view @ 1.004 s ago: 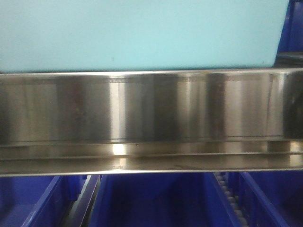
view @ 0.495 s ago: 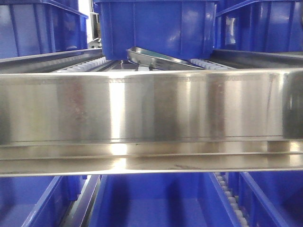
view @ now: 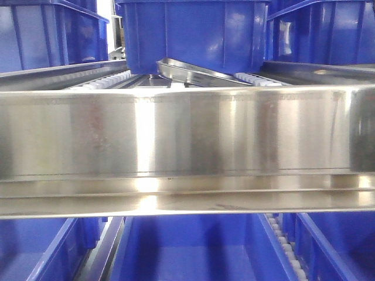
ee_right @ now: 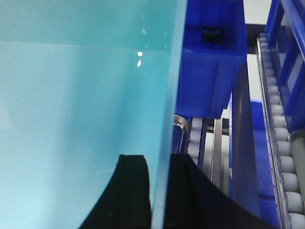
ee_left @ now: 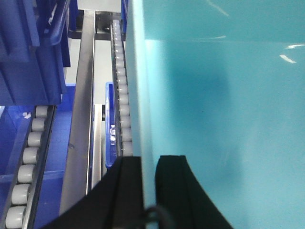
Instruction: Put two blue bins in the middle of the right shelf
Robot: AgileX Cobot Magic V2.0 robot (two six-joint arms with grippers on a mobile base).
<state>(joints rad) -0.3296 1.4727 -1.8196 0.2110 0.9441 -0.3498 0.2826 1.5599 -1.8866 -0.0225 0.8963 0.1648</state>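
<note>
A light blue bin fills both wrist views, with its far end showing. My left gripper (ee_left: 147, 177) is shut on the bin's (ee_left: 219, 95) left wall, one black finger on each side of the thin rim. On the opposite wall of the same bin (ee_right: 81, 95), my right gripper (ee_right: 158, 188) is shut the same way. The front view shows neither the light blue bin nor the grippers. There, a dark blue bin (view: 193, 35) stands on the roller shelf behind the steel beam (view: 187, 134).
Roller tracks (ee_left: 121, 95) (ee_right: 279, 133) run along both sides of the held bin. More dark blue bins (view: 47, 35) (ee_right: 212, 57) stand on the shelf. A steel tray (view: 193, 73) lies in front of the middle bin. More dark blue bins (view: 193, 252) sit on the level below the beam.
Two seconds ago the light blue bin filled the top of the front view above the beam. It has left that view, uncovering the dark blue bins behind.
</note>
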